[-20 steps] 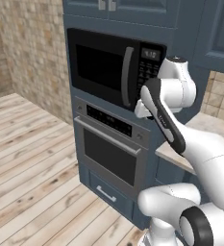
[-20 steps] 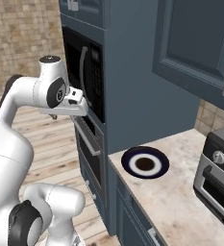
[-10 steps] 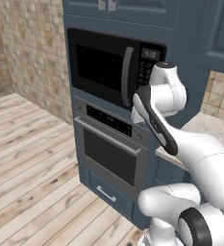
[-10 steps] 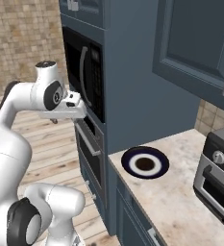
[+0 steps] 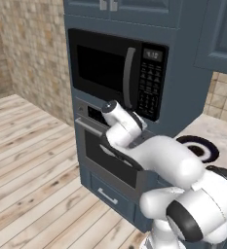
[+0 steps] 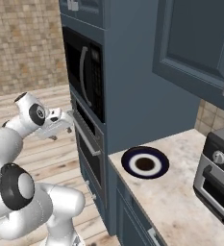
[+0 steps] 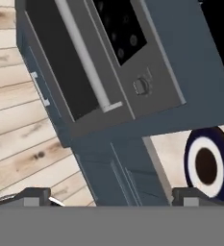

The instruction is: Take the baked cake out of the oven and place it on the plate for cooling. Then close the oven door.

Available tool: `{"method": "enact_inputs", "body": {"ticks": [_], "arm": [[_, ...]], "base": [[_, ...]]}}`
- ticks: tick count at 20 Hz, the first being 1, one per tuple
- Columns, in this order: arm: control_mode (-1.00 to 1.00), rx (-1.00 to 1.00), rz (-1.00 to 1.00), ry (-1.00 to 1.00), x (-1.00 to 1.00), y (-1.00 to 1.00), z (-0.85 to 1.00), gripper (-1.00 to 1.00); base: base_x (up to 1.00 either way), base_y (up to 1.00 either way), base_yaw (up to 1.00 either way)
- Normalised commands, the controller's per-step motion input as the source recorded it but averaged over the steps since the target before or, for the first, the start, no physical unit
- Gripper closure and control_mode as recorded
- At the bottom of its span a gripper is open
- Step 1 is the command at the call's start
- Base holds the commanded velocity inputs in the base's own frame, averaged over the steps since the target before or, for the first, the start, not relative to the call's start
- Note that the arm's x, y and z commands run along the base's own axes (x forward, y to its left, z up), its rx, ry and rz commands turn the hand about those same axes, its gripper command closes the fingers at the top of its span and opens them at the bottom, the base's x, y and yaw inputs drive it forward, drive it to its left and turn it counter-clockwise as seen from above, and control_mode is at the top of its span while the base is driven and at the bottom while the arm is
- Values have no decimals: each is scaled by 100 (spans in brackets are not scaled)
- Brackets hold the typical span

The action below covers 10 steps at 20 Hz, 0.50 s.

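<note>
The oven [image 5: 91, 146] sits under the black microwave, and its oven door [image 7: 60, 62] is shut, with the silver bar handle [image 7: 84, 57] across its top. The cake is hidden. On the stone counter to the right of the oven lies the plate [image 6: 144, 162] [image 7: 207, 166] [image 5: 198, 147], round with a navy rim, and nothing rests on it. My gripper [image 6: 63, 126] [image 7: 111, 198] hangs open short of the oven handle [image 6: 84, 137] and above its height, holding nothing and touching nothing.
The black microwave [image 5: 117, 73] is built in above the oven. Below the oven is a drawer [image 5: 107, 194] with a small handle. A steel toaster oven [image 6: 217, 180] stands on the counter [image 6: 180, 206] at the far right. Wooden floor spreads out to the left.
The arm has swung down from in front of the microwave toward the oven handle, but is still above its height. The gripper stayed open. The oven door has not moved.
</note>
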Motion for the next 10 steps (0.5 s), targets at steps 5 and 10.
{"method": "enact_inputs", "body": {"ticks": [5,10], "arm": [[-100,-15,2,9,39,-1,-69,-100],[-100,-4,3,2,27,-9,-44,-100]], "base": [[0,0,0],[0,0,0]]}}
